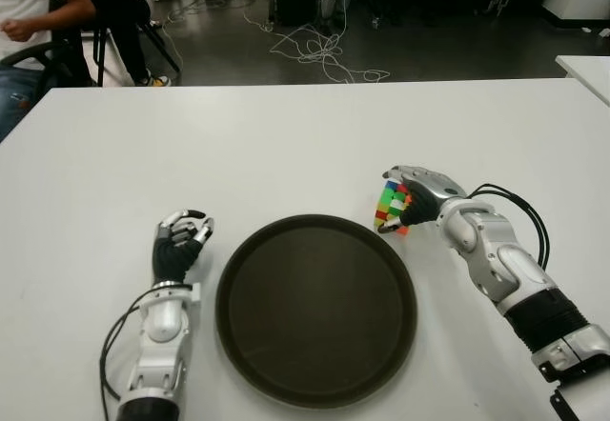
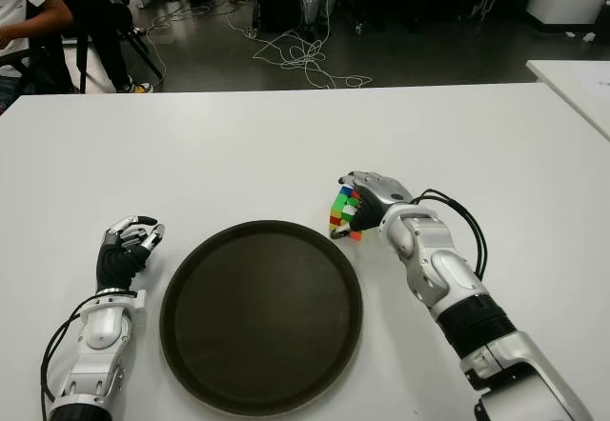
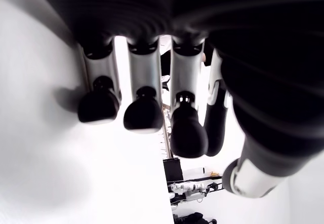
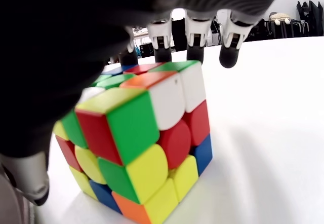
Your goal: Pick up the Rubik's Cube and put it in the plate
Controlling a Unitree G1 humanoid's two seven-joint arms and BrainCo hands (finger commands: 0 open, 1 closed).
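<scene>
While the left robot hand shows idle, fingers loosely curled and empty, left of the dark plate, the right robot hand cups the Rubik's Cube at centre right on the white counter, fingers draped over it but not visibly clamped, a light, rigid, smooth block best pinched on opposite flat faces.

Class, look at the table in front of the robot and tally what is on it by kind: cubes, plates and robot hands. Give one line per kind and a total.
Cubes: 1, the cube, at the right hand
Plates: 1, the plate, nothing in it
Hands: 2, the right hand around the cube and the left hand left of the plate
Total: 4
</scene>
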